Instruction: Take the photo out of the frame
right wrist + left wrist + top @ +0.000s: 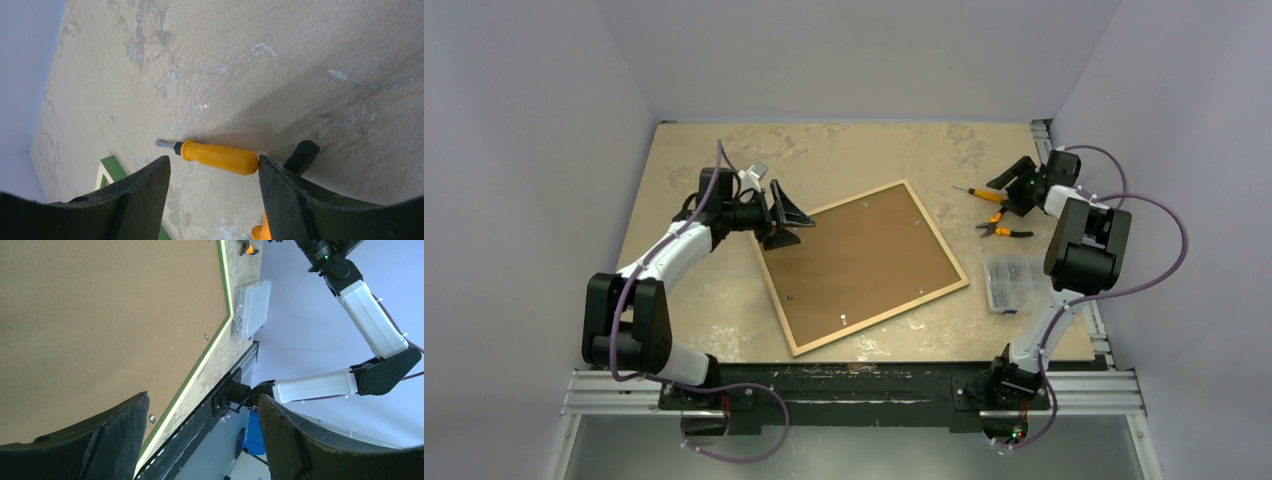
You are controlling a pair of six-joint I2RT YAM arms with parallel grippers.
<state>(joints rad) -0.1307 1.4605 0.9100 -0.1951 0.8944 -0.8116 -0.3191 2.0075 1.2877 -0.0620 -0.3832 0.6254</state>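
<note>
Two grippers released: left gripper (803,229) over one frame (880,319), right gripper (214,161) above one screwdriver (984,194); one photo (864,260) back-up inside

Frame (880,318) lies face down on the surface (724,150), set diagonally, light wood edge up. The brown back of the photo (859,262) fills it. Left gripper (796,228), fingers spread, is at the frame's left corner. Right gripper (1009,193) is just beside a yellow-handled screwdriver (980,193). Orange-handled pliers (1002,230) and a clear box (1010,284) lie right of the frame.
</note>
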